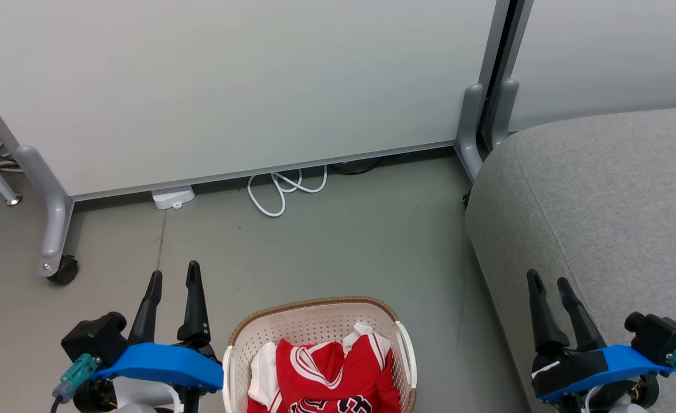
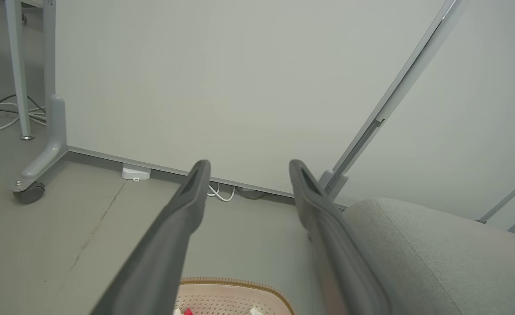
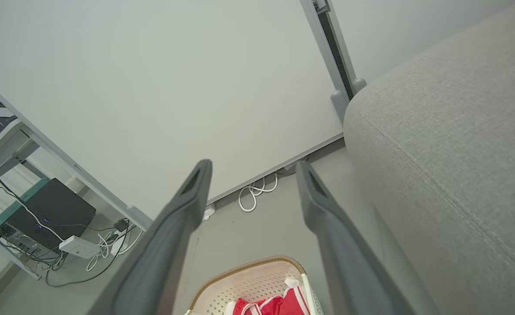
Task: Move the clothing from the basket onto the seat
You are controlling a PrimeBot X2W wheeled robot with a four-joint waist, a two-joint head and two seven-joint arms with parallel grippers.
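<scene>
Floor (image 1: 344, 241): grey, bare around the basket.
Left gripper (image 1: 173, 275): jaws apart, empty, just left of basket.
Right gripper (image 1: 547, 279): jaws apart, empty, by the seat's rounded edge.
Basket (image 1: 315, 303): on the floor between grippers (near end cropped, long axis unclear).
Clothing (image 1: 326, 373): red, crumpled inside the basket.
Seat (image 1: 613, 201): right of basket.

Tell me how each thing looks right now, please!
left tool: open, empty, beside the basket.
right tool: open, empty, by the seat's edge.
clothing: crumpled inside the basket.
basket: upright on the floor, holding the clothing.
seat: no clothing on the visible part.
white cable: looped on the floor.
</scene>
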